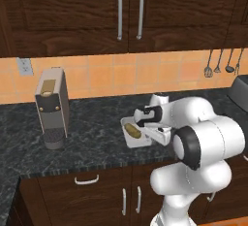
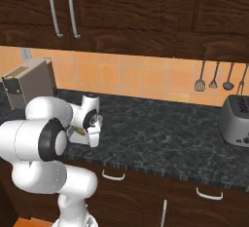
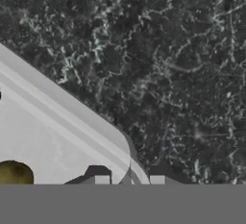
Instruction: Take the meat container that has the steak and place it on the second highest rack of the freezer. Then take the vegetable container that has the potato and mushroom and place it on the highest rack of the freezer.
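1. Hand view showed our gripper (image 3: 129, 180) straddling the rim of the vegetable container (image 3: 57, 136), one fingertip on each side of the wall, jaws drawn in narrow. We honestly couldn't tell whether they were biting the rim yet.
2. Same view had the potato (image 3: 14, 174) lying inside the tray near that corner. From the left base view, the container sat on the dark counter (image 1: 87, 137) right of the coffee machine (image 1: 51, 108), hand low over it.
3. Tips, as we saw it: get the pads fully seated on the wall before lifting, since a corner pinch looked likely to let the tray swing.
4. Lift straight up and keep it level so the potato doesn't roll out.
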Robot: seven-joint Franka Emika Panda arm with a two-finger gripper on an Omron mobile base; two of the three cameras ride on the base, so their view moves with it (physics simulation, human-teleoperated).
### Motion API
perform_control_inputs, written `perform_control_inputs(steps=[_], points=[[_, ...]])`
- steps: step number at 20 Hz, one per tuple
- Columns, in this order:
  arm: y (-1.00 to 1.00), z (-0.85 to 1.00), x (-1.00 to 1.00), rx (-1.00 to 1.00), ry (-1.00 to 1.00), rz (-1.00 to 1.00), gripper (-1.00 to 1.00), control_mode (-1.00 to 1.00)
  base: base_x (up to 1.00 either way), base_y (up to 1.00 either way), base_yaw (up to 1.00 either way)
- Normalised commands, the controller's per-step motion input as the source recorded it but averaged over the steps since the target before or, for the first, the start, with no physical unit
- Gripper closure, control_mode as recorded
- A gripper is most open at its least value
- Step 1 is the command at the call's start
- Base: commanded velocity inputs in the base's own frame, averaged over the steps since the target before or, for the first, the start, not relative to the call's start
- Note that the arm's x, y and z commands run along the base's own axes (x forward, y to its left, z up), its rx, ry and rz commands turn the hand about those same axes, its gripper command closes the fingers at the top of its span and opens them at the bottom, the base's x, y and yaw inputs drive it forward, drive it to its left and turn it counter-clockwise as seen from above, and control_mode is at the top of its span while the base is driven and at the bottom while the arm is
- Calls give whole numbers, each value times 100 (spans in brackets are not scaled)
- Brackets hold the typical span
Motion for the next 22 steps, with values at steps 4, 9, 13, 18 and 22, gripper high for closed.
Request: perform_control_inputs(steps=[4, 9, 13, 18, 22], points=[[0, 37, -40, -7, -11, 1, 100, -100, 0, 0, 0], [0, 42, -59, -7, -19, 4, 100, -100, 0, 0, 0], [0, 81, -76, 0, -31, 3, 100, -100, 0, 0, 0], [0, 99, -86, 4, -19, 1, 100, -100, 0, 0, 0], [0, 97, -100, 9, -13, 0, 100, -100, 0, 0, 0]])
